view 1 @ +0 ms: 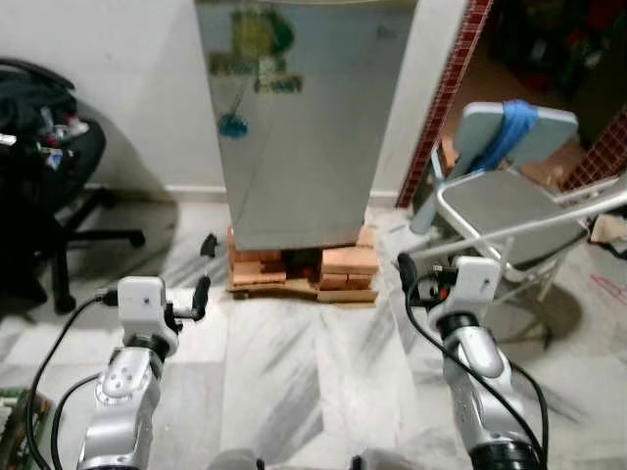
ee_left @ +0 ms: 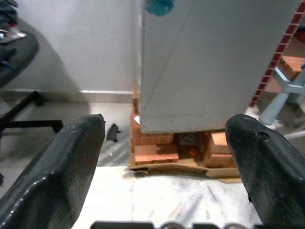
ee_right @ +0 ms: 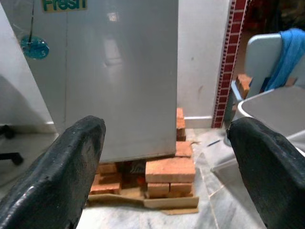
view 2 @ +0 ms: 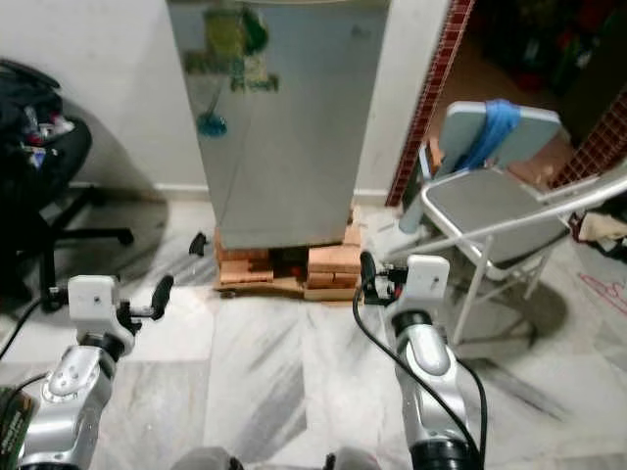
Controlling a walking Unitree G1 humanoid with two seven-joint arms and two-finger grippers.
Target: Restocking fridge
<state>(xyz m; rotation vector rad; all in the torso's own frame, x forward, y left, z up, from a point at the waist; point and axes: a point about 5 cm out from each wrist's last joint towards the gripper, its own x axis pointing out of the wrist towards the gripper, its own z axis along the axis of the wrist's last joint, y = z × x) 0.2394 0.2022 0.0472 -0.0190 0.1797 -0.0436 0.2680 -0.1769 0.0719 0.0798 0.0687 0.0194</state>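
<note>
Here the fridge (view 1: 299,117) stands shut against the wall on a low stack of bricks (view 1: 338,269), and both the left gripper (ee_left: 167,157) and the right gripper (ee_right: 167,157) are held out toward it with fingers apart and nothing between them. I think a hard pull on the door could rock the fridge on this uneven base. A folding chair (view 1: 509,201) stands just beside its right side and an office chair (view 1: 44,186) to the left, so the door swing and the approach are narrow.

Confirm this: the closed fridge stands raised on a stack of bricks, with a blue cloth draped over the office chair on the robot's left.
One thing is wrong. The blue cloth hangs over the folding chair on the robot's right, not the office chair. The left eye view shows it. The fridge is closed and stands on bricks.
</note>
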